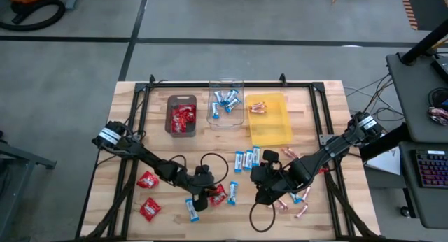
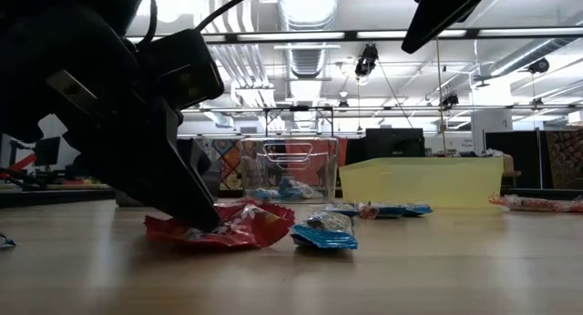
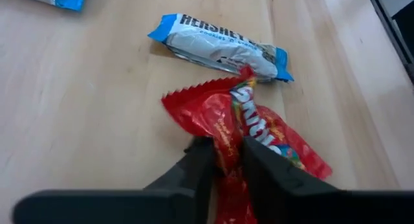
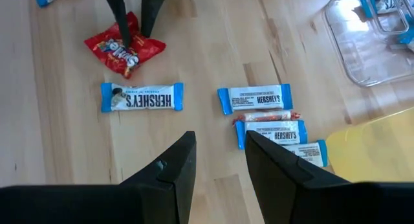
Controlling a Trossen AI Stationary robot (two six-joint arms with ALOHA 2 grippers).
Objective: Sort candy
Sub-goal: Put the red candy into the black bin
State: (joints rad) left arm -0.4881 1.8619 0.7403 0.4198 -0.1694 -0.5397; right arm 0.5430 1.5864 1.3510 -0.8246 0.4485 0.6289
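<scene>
From above, the left gripper (image 1: 208,195) sits at a crinkly red candy packet (image 1: 218,194) at the table's front centre. Its wrist camera shows fingers (image 3: 197,162) pinched on the wrapper: pickup underway; next likely the dark tray (image 1: 182,132). The right gripper (image 4: 218,153) hovers half-open, empty.

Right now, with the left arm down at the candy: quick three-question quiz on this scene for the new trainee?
1. True or false: the yellow tray holds blue-and-white bars.
2. What is the left hand pinching? A) a red packet B) a blue-and-white bar C) a copper stick
3. Fill in: the right hand hovers over the table with its fingers ___ and nothing between them.

Key: 1. False: it holds pinkish-copper sticks. 2. A. 3. open.
</scene>
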